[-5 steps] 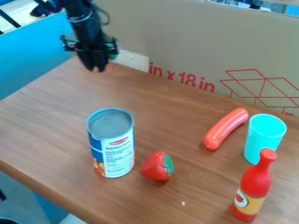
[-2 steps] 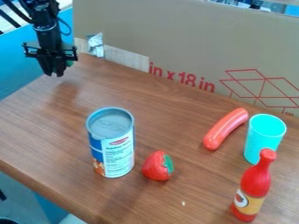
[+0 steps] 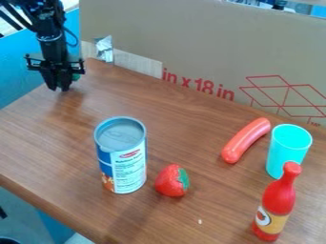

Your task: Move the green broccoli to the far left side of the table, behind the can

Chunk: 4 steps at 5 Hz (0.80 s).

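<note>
The black gripper (image 3: 58, 88) hangs low over the far left corner of the wooden table, pointing down. A small green bit (image 3: 76, 76) shows at its right side, mostly hidden behind it; what it is I cannot tell. Nearest to it among the other objects is an upright can (image 3: 122, 157) with a blue and white label, well apart from it. A red toy strawberry (image 3: 170, 181) with a green top lies just right of the can. Farther right are an orange-red sausage (image 3: 245, 141), an upright turquoise cup (image 3: 287, 152) and a red bottle (image 3: 277, 202) standing in front of the cup.
A tall cardboard panel (image 3: 204, 47) runs along the table's back edge, with a piece of silver tape (image 3: 104, 48) near its left end. A blue panel (image 3: 22, 71) borders the left side. The table's front edge slants down toward the right.
The gripper has swung left from near the cardboard's tape to the far left corner, then come down a little. The green bit has shifted along with it. The objects on the table have stayed put.
</note>
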{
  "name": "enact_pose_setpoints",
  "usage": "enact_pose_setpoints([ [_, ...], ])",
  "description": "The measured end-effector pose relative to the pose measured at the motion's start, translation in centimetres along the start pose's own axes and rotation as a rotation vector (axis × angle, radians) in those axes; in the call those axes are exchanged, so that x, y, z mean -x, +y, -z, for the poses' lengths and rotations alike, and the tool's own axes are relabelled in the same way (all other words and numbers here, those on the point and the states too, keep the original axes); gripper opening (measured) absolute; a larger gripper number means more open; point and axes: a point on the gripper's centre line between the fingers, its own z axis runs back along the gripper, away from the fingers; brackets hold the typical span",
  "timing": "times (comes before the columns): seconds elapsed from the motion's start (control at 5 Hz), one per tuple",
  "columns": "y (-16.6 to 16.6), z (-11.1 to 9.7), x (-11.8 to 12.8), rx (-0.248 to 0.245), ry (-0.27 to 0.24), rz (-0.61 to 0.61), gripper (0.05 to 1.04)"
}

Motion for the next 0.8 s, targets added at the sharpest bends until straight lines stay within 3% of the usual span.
enact_pose_setpoints([
  [0.2, -0.1, 0.4, 0.5, 0.009, 0.018, -0.028, 0.328],
  [0.4, 0.0, 1.0, 1.0, 0.009, 0.043, -0.042, 0.429],
  [0.8, -0.3, 1.4, 1.6, 0.02, 0.081, -0.054, 0.977],
])
